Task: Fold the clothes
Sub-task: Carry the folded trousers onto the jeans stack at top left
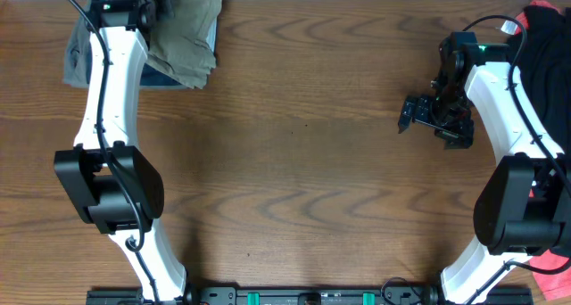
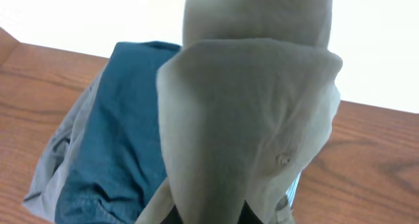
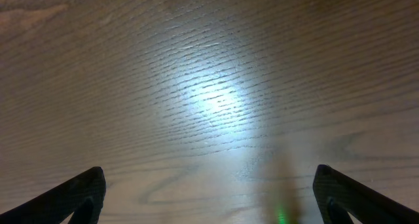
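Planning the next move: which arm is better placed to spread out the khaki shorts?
Likely left: the left gripper is shut on the shorts above the folded pile; the right gripper hangs open over bare table.

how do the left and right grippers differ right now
The left gripper is shut on the shorts; the right gripper is open and empty. The left is at the table's far left corner, over a blue garment; the right is over bare wood on the right side. Both are black.
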Controlling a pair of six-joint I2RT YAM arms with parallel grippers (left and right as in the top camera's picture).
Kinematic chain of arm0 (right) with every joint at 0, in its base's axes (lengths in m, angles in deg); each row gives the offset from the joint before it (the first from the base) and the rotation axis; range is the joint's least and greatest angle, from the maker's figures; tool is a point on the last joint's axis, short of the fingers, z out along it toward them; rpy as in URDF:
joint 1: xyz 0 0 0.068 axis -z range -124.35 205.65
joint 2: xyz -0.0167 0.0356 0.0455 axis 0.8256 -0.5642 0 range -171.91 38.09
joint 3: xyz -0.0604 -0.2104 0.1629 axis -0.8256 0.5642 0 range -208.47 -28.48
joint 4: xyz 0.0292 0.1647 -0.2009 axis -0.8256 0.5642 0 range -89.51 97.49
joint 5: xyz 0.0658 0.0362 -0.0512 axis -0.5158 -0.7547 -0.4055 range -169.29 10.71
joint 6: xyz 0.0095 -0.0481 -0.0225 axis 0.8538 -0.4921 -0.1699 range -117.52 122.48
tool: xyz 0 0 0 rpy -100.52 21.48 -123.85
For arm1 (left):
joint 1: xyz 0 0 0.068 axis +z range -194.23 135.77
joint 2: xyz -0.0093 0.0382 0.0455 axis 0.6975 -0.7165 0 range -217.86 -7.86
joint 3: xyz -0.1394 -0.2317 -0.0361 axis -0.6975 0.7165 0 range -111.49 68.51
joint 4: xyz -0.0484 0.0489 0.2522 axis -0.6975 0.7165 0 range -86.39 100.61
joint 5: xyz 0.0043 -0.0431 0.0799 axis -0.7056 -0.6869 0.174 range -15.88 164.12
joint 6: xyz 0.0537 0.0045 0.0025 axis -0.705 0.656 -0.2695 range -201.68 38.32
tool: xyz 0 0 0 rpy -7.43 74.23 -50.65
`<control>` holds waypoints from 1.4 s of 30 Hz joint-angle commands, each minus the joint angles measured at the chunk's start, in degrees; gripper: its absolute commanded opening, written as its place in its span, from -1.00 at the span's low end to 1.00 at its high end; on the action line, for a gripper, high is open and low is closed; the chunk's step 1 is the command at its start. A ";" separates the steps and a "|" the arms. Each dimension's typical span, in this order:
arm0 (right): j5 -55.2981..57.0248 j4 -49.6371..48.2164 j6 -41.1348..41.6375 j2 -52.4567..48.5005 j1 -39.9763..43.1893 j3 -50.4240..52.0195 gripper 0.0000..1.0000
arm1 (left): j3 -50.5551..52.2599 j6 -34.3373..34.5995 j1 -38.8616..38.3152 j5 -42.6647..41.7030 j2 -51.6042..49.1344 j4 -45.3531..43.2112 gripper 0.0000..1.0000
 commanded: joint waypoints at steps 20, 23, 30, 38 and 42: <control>0.57 0.00 -0.66 0.11 -0.04 -0.74 0.99 | -1.88 0.92 2.32 2.73 2.16 -3.10 -0.88; 0.57 0.00 -0.66 0.11 -0.04 -0.74 0.98 | -1.64 0.92 3.41 3.19 1.09 -3.04 -0.88; 0.57 0.00 -0.66 0.11 -0.04 -0.74 0.98 | -1.55 0.92 5.90 3.21 -2.05 -4.55 -0.88; 0.57 0.00 -0.66 0.11 -0.04 -0.74 0.98 | -1.55 0.90 7.87 3.23 -7.04 -7.43 -0.86; 0.57 0.02 -0.66 0.11 -0.04 -0.74 0.98 | -1.55 0.90 9.09 3.26 -8.98 -9.49 -0.86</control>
